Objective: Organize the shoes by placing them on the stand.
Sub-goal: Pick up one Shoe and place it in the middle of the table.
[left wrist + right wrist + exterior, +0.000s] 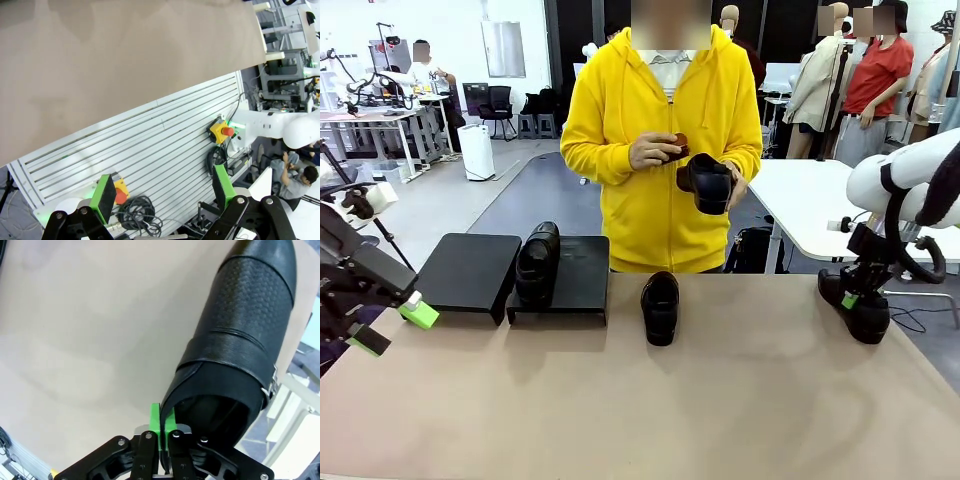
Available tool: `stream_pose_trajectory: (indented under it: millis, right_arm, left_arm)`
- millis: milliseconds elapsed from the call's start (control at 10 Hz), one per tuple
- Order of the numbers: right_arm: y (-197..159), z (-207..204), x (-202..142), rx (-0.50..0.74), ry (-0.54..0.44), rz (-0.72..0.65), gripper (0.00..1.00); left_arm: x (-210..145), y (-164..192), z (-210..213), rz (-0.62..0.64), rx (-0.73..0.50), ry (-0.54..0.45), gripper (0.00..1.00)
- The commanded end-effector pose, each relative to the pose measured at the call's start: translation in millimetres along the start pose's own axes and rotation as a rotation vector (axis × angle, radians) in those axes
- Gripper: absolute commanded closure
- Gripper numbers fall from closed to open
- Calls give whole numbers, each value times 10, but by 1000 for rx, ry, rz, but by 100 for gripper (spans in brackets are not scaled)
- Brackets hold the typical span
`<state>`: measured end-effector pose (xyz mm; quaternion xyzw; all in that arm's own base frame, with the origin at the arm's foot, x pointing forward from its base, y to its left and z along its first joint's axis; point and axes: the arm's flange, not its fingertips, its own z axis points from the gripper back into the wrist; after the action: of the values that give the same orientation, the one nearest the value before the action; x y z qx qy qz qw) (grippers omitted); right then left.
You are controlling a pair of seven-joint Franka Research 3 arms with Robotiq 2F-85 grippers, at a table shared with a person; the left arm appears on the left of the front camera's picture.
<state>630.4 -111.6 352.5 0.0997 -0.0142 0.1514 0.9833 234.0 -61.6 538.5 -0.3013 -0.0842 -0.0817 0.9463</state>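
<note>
R gripper (161,420) is clenched on the heel-end collar rim of the held shoe (245,330) at the right side of the table (750,400). The shoe's long axis runs straight out from the fingers, toe away. The stand (470,270) lies well left, beyond the loose shoe (660,305) at centre, so you'd carry across. L gripper (392,327) hangs released at near left, nearer the stand but empty.

Left gripper (393,327) spread wide, right gripper (849,300) pinched closed
</note>
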Motion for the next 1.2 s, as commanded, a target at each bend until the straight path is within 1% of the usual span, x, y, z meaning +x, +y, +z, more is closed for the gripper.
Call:
stream_pose_trajectory:
  millis: [0,200,300,400,500,600,700,800,900,1000,1100]
  right_arm:
    - [-54,44,-16,10,-10,3,100]
    - [-41,108,-81,-10,-21,-30,100]
    - [-5,228,-153,-21,-39,-75,100]
    - [61,459,-287,-9,-66,-138,100]
    - [168,791,-500,26,-83,-211,100]
    - [394,1189,-862,37,-59,-284,100]
    - [662,1465,-1240,33,-58,-334,100]
    - [944,1665,-1645,6,-75,-349,100]
    - [1200,1778,-2030,-4,-79,-356,100]
    - [1413,1779,-2357,-41,-84,-418,100]
    - [1502,1745,-2535,-47,-122,-413,100]
  left_arm:
    - [10,21,24,-17,-15,2,0]
    - [10,21,24,-17,-15,2,0]
    - [10,21,24,-17,-15,2,0]
    - [10,21,24,-17,-15,2,0]
    - [10,21,24,-17,-15,2,0]
    - [10,21,24,-17,-15,2,0]
    - [10,21,24,-17,-15,2,0]
    - [10,21,24,-17,-15,2,0]
    - [10,21,24,-17,-15,2,0]
    - [10,21,24,-17,-15,2,0]
    - [10,21,24,-17,-15,2,0]
